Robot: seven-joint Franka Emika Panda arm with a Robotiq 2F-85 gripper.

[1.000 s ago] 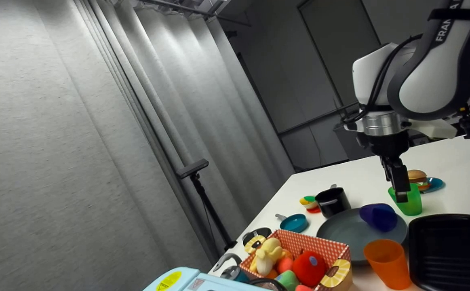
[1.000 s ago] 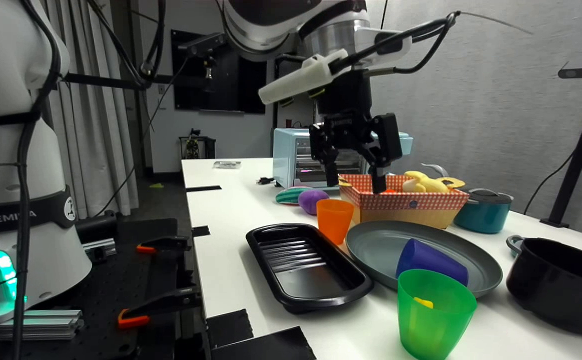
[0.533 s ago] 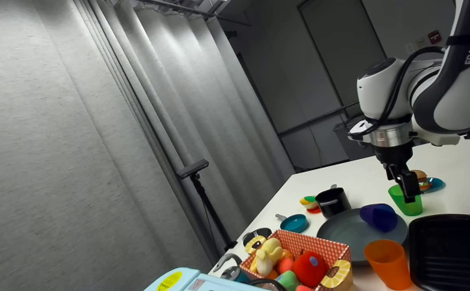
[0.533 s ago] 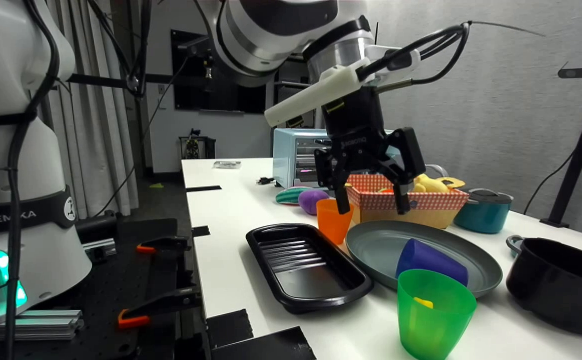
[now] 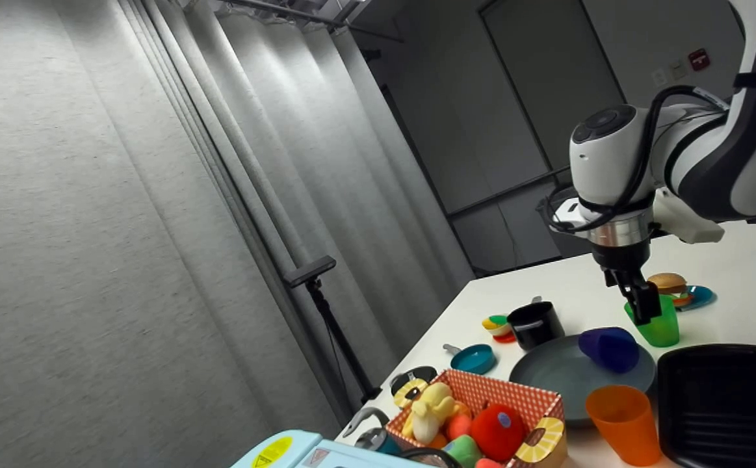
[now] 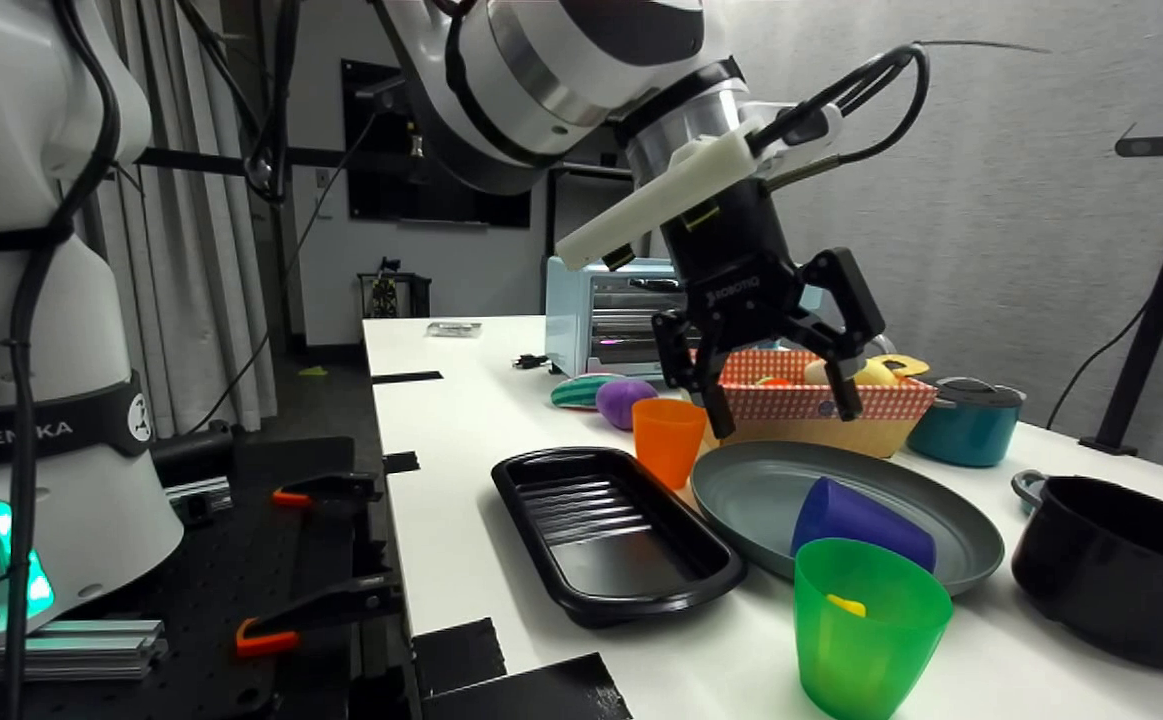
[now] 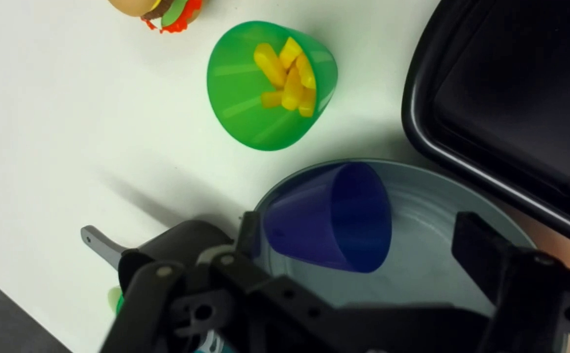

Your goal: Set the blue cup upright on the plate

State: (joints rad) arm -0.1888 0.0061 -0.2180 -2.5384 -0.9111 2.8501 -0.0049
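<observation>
One downward gripper (jaws wide) above the plate.

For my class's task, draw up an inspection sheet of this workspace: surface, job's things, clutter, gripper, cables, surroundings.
Surface: white table, black patches along one edge.
Job's things: blue cup lies on its side on the grey plate.
Clutter: green cup with yellow pieces, orange cup, black tray, black pot, red-checked basket.
Gripper: open, nothing held, not touching the blue cup.
Cables: black cable hangs by the robot's base.
Surroundings: grey curtain, black stand.
</observation>
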